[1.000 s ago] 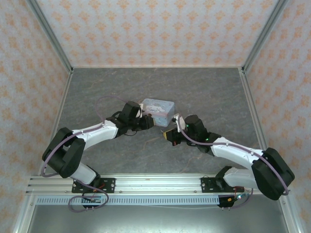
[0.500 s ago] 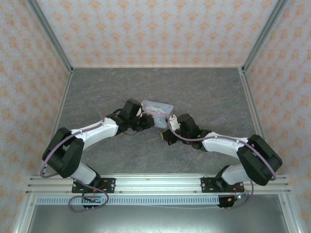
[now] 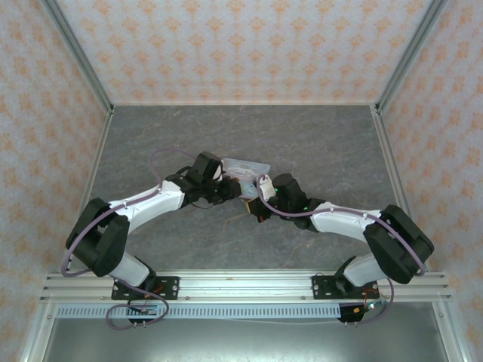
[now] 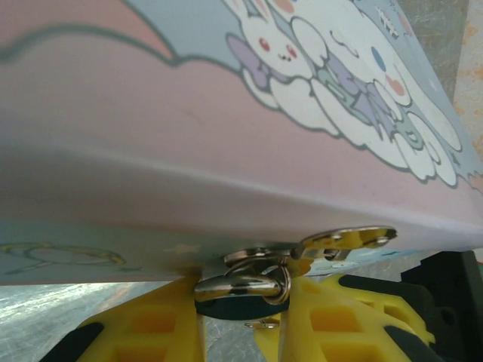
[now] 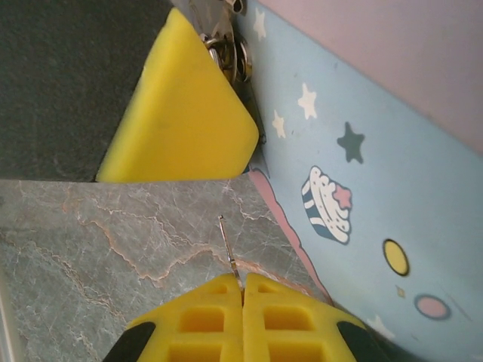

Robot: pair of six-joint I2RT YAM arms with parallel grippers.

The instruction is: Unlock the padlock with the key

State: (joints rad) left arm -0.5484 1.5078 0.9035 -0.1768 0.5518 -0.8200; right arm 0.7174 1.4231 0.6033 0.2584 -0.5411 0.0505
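Evidently the left pincer (image 4: 240, 326), barely parted, clamps the padlock (image 4: 226, 308) against the tin (image 4: 226, 113) to steady it, while the right pincer (image 5: 243, 285), fully closed, pinches the thin key (image 5: 229, 247) pointing toward it.

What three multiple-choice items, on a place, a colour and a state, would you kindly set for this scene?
1. Where is the padlock? A. between the left fingers, at the edge of the tin; B. lying apart from the tin; C. on top of the tin's lid.
2. What colour are the finger pads? A. red; B. white; C. yellow.
3. How do the right fingers stand? A. wide apart; B. shut on the thin metal key; C. clamped on the tin.
Answers: 1 A, seen between the pads in the left wrist view; 2 C, yellow in both wrist views; 3 B, the pads meet with the key's blade sticking out.
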